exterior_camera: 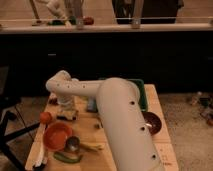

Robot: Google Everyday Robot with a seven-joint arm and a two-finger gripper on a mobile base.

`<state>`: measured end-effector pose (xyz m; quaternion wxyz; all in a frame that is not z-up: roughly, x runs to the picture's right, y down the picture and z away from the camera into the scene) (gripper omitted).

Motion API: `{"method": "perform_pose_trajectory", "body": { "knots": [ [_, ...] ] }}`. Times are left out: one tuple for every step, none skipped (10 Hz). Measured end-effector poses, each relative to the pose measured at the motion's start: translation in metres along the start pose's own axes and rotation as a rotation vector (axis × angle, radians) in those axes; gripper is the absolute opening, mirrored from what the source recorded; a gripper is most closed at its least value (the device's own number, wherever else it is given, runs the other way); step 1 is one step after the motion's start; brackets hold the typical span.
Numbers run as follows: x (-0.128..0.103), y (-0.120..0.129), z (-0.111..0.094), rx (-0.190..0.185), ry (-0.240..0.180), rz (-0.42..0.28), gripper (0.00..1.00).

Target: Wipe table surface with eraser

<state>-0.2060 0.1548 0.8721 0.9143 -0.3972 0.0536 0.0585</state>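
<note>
The table surface [117, 132] is a light tan plank top that runs under the arm. My arm reaches from the lower right across to the table's left side. My gripper [65, 107] points straight down there. It is shut on the eraser [67, 115], a small whitish block with a dark base that rests on the table surface under the gripper.
A green tray [143, 96] lies at the back right, with a grey folded piece [91, 105] beside it. A red ball [46, 117], an orange bowl [57, 135], a metal cup [73, 144], a green vegetable [67, 157] and a white-handled utensil [40, 159] sit front left. A dark red bowl [152, 123] sits right.
</note>
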Motion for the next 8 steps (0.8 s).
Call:
{"method": "perform_pose_trajectory", "body": {
  "knots": [
    [0.005, 0.003, 0.002, -0.002, 0.003, 0.001, 0.0],
    [0.014, 0.003, 0.006, -0.008, 0.005, 0.011, 0.0],
    [0.02, 0.002, 0.007, -0.012, 0.005, 0.022, 0.0],
    [0.027, 0.001, 0.009, -0.018, 0.005, 0.035, 0.0],
    [0.034, -0.001, 0.012, -0.025, 0.007, 0.051, 0.0],
    [0.04, -0.004, 0.013, -0.03, 0.007, 0.066, 0.0],
    [0.042, -0.006, 0.015, -0.033, 0.006, 0.074, 0.0],
    [0.043, -0.008, 0.015, -0.036, 0.001, 0.084, 0.0]
  ]
}}
